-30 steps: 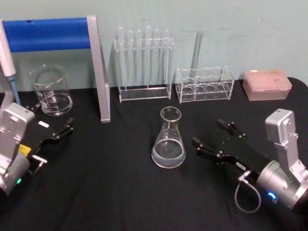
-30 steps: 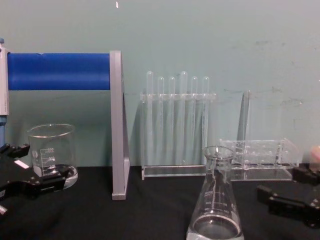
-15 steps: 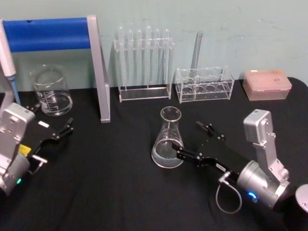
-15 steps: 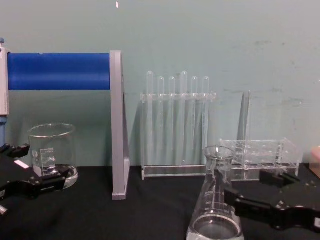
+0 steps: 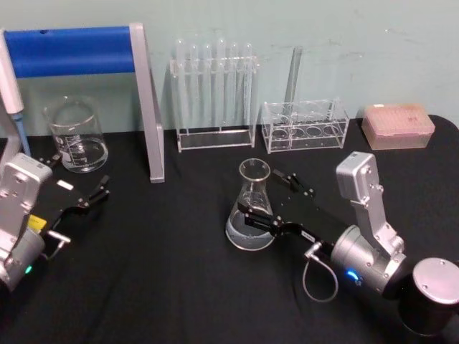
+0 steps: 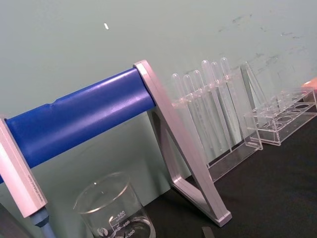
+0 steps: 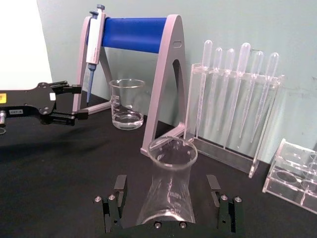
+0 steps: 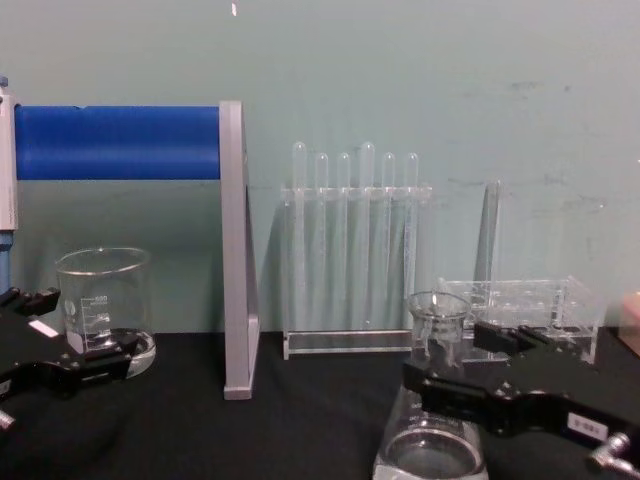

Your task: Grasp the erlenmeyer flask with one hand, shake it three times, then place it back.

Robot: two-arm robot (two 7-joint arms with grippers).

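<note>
In the head view, your left gripper [image 5: 77,176] sits parked at the left edge with its fingers spread, well apart from the flask [image 5: 252,209]. The flask stands upright in the middle of the frame, neck up. The right gripper [image 5: 260,195] reaches in from the lower right, nearly level. Its fingers are spread, one on each side of the cone, and do not press the glass. I think you need to move further in before you close them.

Erlenmeyer flask [image 7: 170,166]: upright on black table [image 7: 59,188].
Right gripper [image 7: 167,184]: fingers spread either side of flask, clear of glass.
Beyond: beaker [image 7: 127,104], blue-barred stand [image 7: 174,64], tube rack [image 7: 237,72].
</note>
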